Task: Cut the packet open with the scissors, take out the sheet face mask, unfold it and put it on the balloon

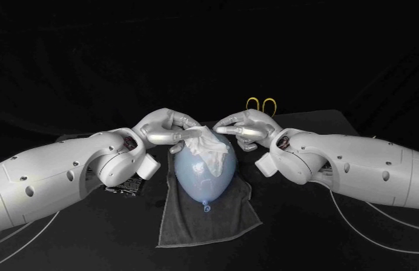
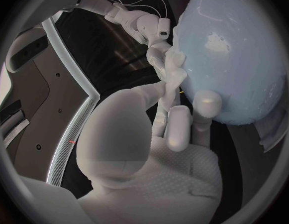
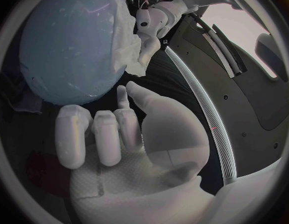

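**Balloon** (image 1: 207, 171): pale blue, lying on its side on the towel in the middle of the desk, knot pointing toward the robot. It is also showing in the left wrist view (image 2: 238, 55) and the right wrist view (image 3: 69, 45).

**Mask** (image 1: 207, 145): white and crumpled, not spread flat. It is sitting on the far upper end of the balloon, between the two hands, and draping partway down the balloon's top. It is showing bunched against the balloon's side in both wrist views (image 2: 174, 69) (image 3: 135, 45).

**Left hand** (image 1: 164, 129): reaching in at the balloon's far end. Thumb and one finger are pinching the mask's far edge, while the other fingers are resting against the balloon's skin (image 2: 156, 149).

**Right hand** (image 1: 249, 129): facing the left hand across the mask, fingertips just short of the mask's top corner. In its wrist view (image 3: 119, 139) the outer fingers are curling into the palm, while the thumb and one finger are stretching toward the balloon. They are not gripping the mask.

**Towel** (image 1: 209, 225): dark grey, lying under the balloon and running toward the robot.

**Scissors** (image 1: 260, 104): yellow handle loops showing behind the right hand, lying on the desk (image 1: 332, 235) apart from both hands.
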Available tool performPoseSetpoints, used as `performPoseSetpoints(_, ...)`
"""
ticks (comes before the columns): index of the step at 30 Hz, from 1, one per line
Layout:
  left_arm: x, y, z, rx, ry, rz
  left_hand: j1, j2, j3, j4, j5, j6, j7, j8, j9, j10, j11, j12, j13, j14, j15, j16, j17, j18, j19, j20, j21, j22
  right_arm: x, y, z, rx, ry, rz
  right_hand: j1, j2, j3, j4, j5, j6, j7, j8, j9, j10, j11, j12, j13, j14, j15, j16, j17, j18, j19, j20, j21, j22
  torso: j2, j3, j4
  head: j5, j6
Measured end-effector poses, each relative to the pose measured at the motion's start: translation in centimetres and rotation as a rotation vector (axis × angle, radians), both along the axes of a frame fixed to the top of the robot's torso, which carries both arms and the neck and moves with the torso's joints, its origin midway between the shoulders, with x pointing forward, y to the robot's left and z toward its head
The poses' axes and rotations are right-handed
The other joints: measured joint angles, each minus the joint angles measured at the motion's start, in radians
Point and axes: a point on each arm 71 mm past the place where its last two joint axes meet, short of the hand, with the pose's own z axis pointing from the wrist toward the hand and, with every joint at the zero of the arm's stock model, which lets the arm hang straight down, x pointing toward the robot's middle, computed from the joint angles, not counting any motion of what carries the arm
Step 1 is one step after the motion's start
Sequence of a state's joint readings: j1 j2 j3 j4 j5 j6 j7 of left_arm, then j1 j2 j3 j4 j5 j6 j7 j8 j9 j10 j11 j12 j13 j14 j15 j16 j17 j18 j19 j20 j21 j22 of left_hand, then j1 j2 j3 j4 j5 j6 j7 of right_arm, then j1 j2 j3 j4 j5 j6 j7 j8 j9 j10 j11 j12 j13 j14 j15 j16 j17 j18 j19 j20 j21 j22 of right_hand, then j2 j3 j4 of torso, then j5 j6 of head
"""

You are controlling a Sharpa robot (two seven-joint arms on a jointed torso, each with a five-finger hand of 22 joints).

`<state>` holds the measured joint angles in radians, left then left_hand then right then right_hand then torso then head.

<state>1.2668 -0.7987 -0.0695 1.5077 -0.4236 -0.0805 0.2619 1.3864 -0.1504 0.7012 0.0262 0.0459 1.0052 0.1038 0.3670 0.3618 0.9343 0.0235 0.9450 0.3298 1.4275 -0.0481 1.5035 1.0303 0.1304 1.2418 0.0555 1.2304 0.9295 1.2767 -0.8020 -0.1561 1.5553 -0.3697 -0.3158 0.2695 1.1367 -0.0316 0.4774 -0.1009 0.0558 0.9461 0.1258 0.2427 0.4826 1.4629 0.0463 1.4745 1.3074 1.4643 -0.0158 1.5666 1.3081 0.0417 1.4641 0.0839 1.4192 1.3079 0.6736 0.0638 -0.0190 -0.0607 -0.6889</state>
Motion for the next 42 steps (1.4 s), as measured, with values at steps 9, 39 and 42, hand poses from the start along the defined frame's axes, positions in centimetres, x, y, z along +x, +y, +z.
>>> performPoseSetpoints(9,0.1,0.0,0.0,0.008,-0.007,0.0,-0.001,-0.001,0.0,0.0,0.0,0.0,0.0,0.002,0.0,0.0,0.0,0.0,0.0,0.0,0.0,0.0,0.004,0.0,0.0,0.0,0.0,0.003,0.5,0.4,-0.2,0.029,0.029,0.028,-0.046,0.004,-0.069,0.075,-0.004,0.003,0.005,-0.028,-0.017,0.002,0.002,0.01,0.0,0.0,0.0,-0.003,-0.001,-0.004,0.0,0.0,0.012,0.0,0.0,-0.0001,0.0006,0.0,0.006)
performPoseSetpoints(39,0.2,0.0,-0.1,0.025,-0.02,-0.002,0.002,0.001,0.0,0.0,0.0,-0.002,-0.002,0.002,0.002,-0.003,0.004,0.0,0.0,0.0,0.0,0.0,0.008,0.0,0.0,0.0,0.004,0.007,0.7,1.5,-0.6,0.121,0.132,0.112,-0.04,-0.001,-0.083,0.094,-0.004,-0.001,0.008,-0.046,-0.028,0.004,0.004,0.012,0.0,0.0,0.0,-0.002,0.0,-0.006,0.002,0.003,0.012,0.0,0.001,-0.0001,0.0002,-0.001,0.008)
performPoseSetpoints(42,0.2,0.0,-0.1,0.025,-0.02,-0.002,0.002,0.001,0.0,0.0,0.0,-0.002,-0.002,0.002,0.002,-0.003,0.004,0.0,0.0,0.0,0.0,0.0,0.008,0.0,0.0,0.0,0.004,0.008,0.7,1.5,-0.6,0.124,0.133,0.112,-0.03,0.004,-0.083,0.094,-0.004,-0.001,0.008,-0.046,-0.029,0.003,0.004,0.014,0.0,0.0,0.0,-0.002,0.0,-0.006,0.0,0.005,0.012,0.0,0.001,0.0,0.0001,-0.001,0.008)
